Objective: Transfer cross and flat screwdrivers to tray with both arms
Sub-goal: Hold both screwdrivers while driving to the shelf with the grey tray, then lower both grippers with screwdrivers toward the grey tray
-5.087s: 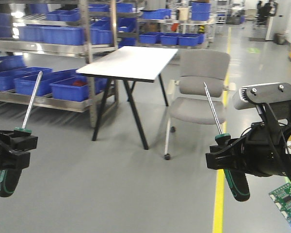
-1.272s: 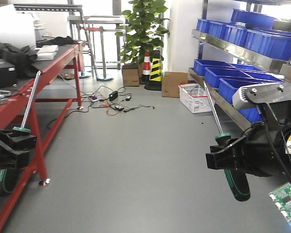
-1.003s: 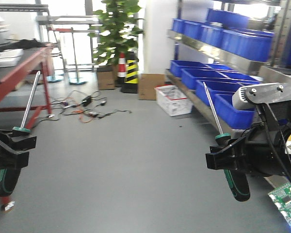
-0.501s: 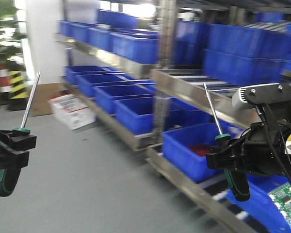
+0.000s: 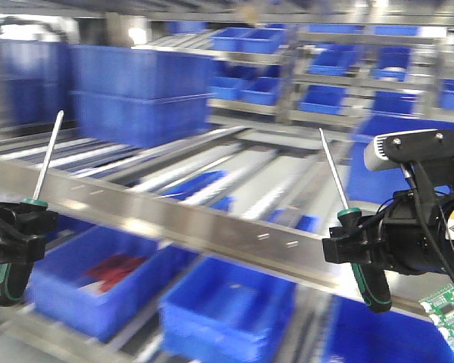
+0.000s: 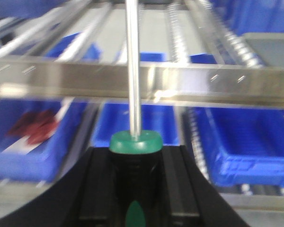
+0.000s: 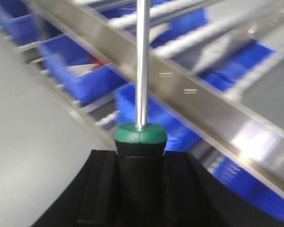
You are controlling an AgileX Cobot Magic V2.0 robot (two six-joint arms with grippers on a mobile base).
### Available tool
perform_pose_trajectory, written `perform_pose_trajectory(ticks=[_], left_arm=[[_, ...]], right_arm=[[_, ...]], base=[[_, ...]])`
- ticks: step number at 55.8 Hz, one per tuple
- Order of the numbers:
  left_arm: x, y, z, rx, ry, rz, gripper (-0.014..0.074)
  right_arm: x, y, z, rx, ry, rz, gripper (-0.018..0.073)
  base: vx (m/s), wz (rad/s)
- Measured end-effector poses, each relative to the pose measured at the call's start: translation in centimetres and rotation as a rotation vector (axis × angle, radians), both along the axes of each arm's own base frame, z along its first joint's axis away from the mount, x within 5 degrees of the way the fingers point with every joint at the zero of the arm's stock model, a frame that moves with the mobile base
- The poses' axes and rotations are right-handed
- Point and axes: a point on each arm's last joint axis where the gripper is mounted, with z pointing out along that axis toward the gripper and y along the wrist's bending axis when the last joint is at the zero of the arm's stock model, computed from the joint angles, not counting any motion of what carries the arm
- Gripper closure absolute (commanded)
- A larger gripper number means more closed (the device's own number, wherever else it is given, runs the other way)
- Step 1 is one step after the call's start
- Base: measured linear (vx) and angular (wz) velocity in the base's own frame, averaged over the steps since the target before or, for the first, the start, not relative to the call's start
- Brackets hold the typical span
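Left claw (image 5: 24, 225) clamped tight on the handle of the first screwdriver (image 5: 47, 162), just below its green cap. Shaft near upright, tip leaning slightly right, handle end hanging below the jaws. Right claw (image 5: 349, 246), under a grey camera box (image 5: 408, 147), grips the second screwdriver (image 5: 332, 172) the same way, tip leaning slightly left. Both tools are in the air, well apart, before a steel shelf rail (image 5: 212, 227) with blue bins (image 5: 227, 310) beneath. Tip types too small to tell. Background blurred.
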Motion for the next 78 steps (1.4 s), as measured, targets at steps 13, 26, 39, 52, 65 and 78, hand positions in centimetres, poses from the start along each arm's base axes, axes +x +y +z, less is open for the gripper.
perform_pose_trajectory(ticks=[13, 26, 39, 52, 65, 78], left_arm=[[-0.01, 0.00, -0.01, 0.000, 0.001, -0.001, 0.0594], [-0.01, 0.00, -0.01, 0.000, 0.001, -0.001, 0.0594], [-0.01, -0.01, -0.01, 0.000, 0.002, -0.001, 0.0594], [-0.01, -0.01, -0.01, 0.000, 0.002, -0.001, 0.0594], [-0.01, -0.01, -0.01, 0.000, 0.002, -0.001, 0.0594], [-0.01, -0.01, -0.01, 0.000, 0.002, -0.001, 0.0594]], right_arm=[[0.00, 0.00, 0.00, 0.000, 0.000, 0.000, 0.0567], [0.00, 0.00, 0.00, 0.000, 0.000, 0.000, 0.0567], [0.00, 0.00, 0.00, 0.000, 0.000, 0.000, 0.0567], [0.00, 0.00, 0.00, 0.000, 0.000, 0.000, 0.0567], [0.00, 0.00, 0.00, 0.000, 0.000, 0.000, 0.0567], [0.00, 0.00, 0.00, 0.000, 0.000, 0.000, 0.0567]], base=[[0.31, -0.69], [0.28, -0.54], [0.26, -0.36], [0.24, -0.14], [0.22, 0.00], [0.14, -0.01]])
